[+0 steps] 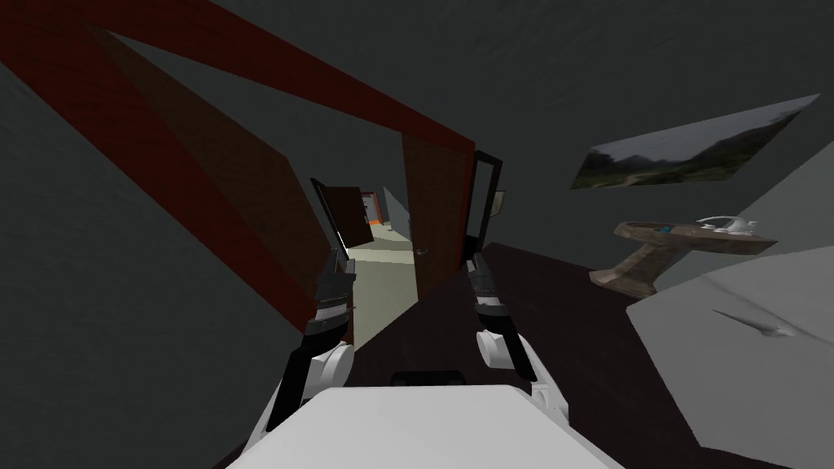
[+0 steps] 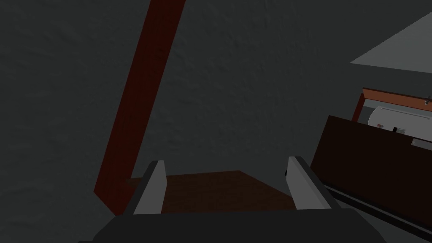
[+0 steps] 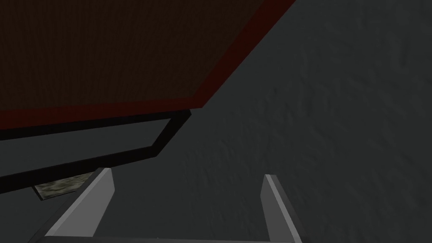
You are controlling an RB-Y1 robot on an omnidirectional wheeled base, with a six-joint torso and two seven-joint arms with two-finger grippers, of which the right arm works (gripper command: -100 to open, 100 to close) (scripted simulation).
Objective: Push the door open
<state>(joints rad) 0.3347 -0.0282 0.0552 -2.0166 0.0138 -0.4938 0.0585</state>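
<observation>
The brown door [image 1: 438, 212] stands partly open just ahead, near my right arm. It looks big and stiff, so I think a flat push beside its handle [image 1: 421, 252] works best. The left fingers [image 2: 154, 187] and right fingers [image 3: 273, 206] are wide apart, holding nothing

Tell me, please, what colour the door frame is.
The door frame is dark red; it shows best in the head view.

The head camera, rolled, looks steeply down toward the door [image 1: 436, 220] at 12 o'clock. Both wrist cameras face the grey wall [image 2: 253, 84] closely. All three share the red frame [image 1: 163, 138].
</observation>
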